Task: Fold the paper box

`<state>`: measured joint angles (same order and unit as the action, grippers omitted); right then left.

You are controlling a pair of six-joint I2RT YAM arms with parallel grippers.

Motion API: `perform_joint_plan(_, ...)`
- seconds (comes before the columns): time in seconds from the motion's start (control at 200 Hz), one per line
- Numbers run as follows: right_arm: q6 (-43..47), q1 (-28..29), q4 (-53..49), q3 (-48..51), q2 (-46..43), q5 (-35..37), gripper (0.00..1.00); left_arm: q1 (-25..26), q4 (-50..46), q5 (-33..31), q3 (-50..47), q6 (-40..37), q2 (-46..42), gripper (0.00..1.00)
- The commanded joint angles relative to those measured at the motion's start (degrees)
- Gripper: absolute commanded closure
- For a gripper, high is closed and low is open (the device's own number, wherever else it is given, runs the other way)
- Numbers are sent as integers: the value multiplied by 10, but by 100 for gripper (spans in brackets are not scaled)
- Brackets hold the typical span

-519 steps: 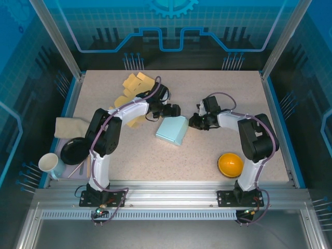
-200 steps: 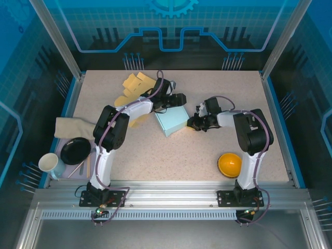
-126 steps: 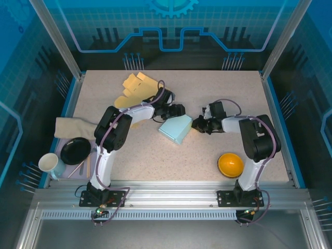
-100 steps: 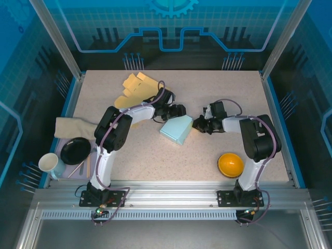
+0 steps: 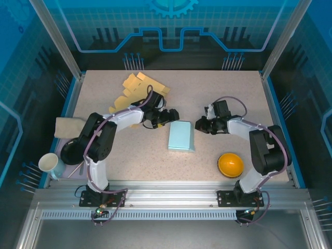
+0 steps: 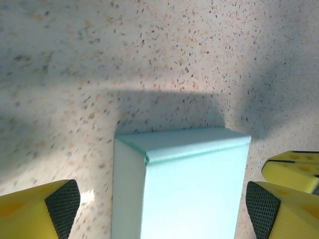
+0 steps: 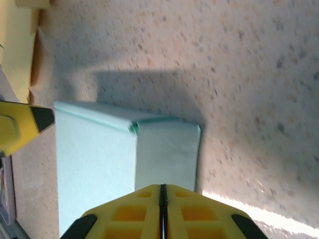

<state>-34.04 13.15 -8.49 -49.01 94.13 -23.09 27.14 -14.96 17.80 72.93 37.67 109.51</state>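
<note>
**Box lies closed between the claws; time to check the fold**

Speckled table [image 5: 218, 93] inside a blue-lit enclosure is what I am working over, with both arms reaching in toward the middle. The paper box [image 5: 181, 136], pale blue, lies flat on the table near the centre, between the two claws and a little nearer to me than either. From above it reads as a closed rectangular block, with no flap standing up.

The left claw [image 5: 172, 115] sits just off the box's far left corner with its jaws wide apart. In the left wrist view, one end of the box [image 6: 182, 184] lies between the black pads [image 6: 62, 201], with bare table showing on either side, so nothing is gripped. The right claw [image 5: 198, 126] hangs just beside the far right corner, clear of the box. In the right wrist view its yellow fingers [image 7: 129, 214] are pressed together with nothing between them, and the box [image 7: 99, 164] lies just beyond them.

My reading is that the folding proper is about done and I am at the let-go-and-inspect step. One small pucker [image 6: 146, 160] shows where two panels meet at the top edge. I cannot tell whether that tab is fully tucked. For the next move I would first confirm that corner. If it is proud, I would press it gently with the closed right claw while the open left claw steadies the other side. Otherwise I would draw both arms straight back without nudging the box. Off to the side, the yellow card pieces [image 5: 137, 85] and the orange bowl [image 5: 230, 164] are well apart from it.
</note>
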Motion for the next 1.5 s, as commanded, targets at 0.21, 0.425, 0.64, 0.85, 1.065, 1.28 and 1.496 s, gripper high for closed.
perform_joint_plan(0.21, 83, 29, -129, 43, -47, -5, 90, 56, 4, 1, -111, 59, -66, 12)
perform_joint_plan(0.425, 95, 46, -143, 63, -57, -19, 90, 84, 8, -17, -138, 87, -74, 12)
perform_joint_plan(0.64, 84, 68, -124, 79, -56, -34, 90, 100, 4, -32, -154, 109, -83, 12)
perform_joint_plan(0.85, 39, 89, -68, 106, -47, -60, 90, 126, 7, -48, -163, 145, -82, 14)
perform_joint_plan(1.065, -54, 101, 40, 144, -49, -85, 91, 160, 48, -51, -185, 217, -77, 16)
perform_joint_plan(1.28, -145, 129, 100, 157, -74, -55, 91, 195, 91, -37, -183, 275, -57, 18)
perform_joint_plan(1.496, -193, 163, 149, 138, -83, -43, 91, 229, 122, -17, -151, 310, -17, 19)
